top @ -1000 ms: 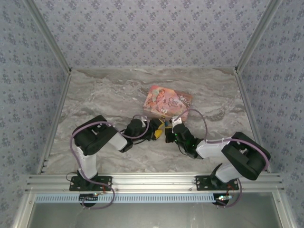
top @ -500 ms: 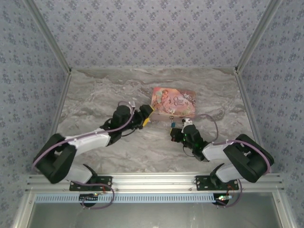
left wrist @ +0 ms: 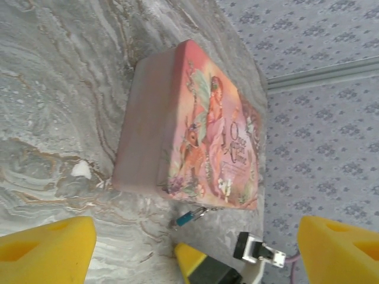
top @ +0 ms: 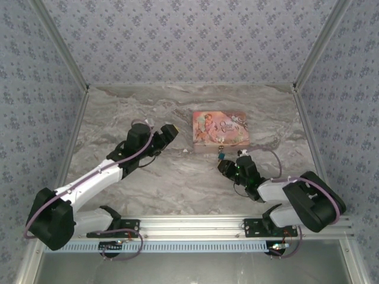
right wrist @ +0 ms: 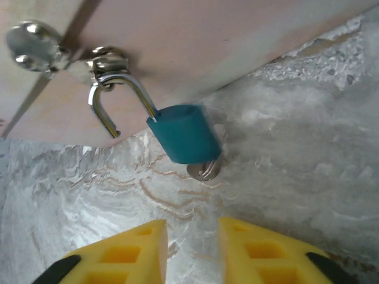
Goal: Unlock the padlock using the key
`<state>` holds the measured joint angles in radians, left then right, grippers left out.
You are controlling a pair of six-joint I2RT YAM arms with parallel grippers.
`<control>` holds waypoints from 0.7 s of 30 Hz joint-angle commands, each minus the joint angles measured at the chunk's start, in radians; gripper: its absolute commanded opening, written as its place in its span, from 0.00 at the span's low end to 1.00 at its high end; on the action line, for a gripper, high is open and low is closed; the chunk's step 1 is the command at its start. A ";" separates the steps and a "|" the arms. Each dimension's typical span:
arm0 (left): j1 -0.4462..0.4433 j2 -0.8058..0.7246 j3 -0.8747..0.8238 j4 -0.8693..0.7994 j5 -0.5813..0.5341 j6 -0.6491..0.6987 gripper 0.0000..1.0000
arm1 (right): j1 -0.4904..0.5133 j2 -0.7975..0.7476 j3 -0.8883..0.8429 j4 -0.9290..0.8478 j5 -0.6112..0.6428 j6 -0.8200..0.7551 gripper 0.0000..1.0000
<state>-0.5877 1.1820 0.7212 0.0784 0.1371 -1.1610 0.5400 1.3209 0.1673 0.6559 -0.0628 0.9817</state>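
since a second ago, your left claw (top: pixel 168 134) is pulling back to the left, away from the pink box (left wrist: pixel 201 127), and is standing spread wide, gripping nothing. your right claw (right wrist: pixel 192 245) is parting slightly, pinching nothing, just short of the padlock (right wrist: pixel 183 135). the padlock is hanging from the box's clasp (right wrist: pixel 100 62), its shackle (right wrist: pixel 144 97) showing one end free, low over the counter (right wrist: pixel 284 165).
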 commanded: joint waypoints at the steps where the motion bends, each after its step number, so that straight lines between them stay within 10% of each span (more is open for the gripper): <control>1: 0.022 0.013 0.041 -0.060 -0.013 0.054 0.88 | -0.015 -0.111 -0.004 -0.227 0.066 -0.010 0.39; 6: 0.044 0.060 0.076 -0.064 0.014 0.096 0.88 | -0.042 -0.405 -0.026 -0.413 0.103 -0.139 0.62; 11: 0.056 0.164 0.148 -0.055 0.087 0.146 0.88 | -0.198 -0.630 -0.064 -0.395 -0.132 -0.269 0.82; 21: 0.062 0.438 0.324 0.019 0.287 0.192 0.89 | -0.384 -0.353 -0.006 -0.113 -0.509 -0.316 0.90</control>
<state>-0.5293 1.5723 0.9760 0.0597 0.3267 -1.0061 0.1585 0.8833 0.1188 0.4175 -0.4377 0.7128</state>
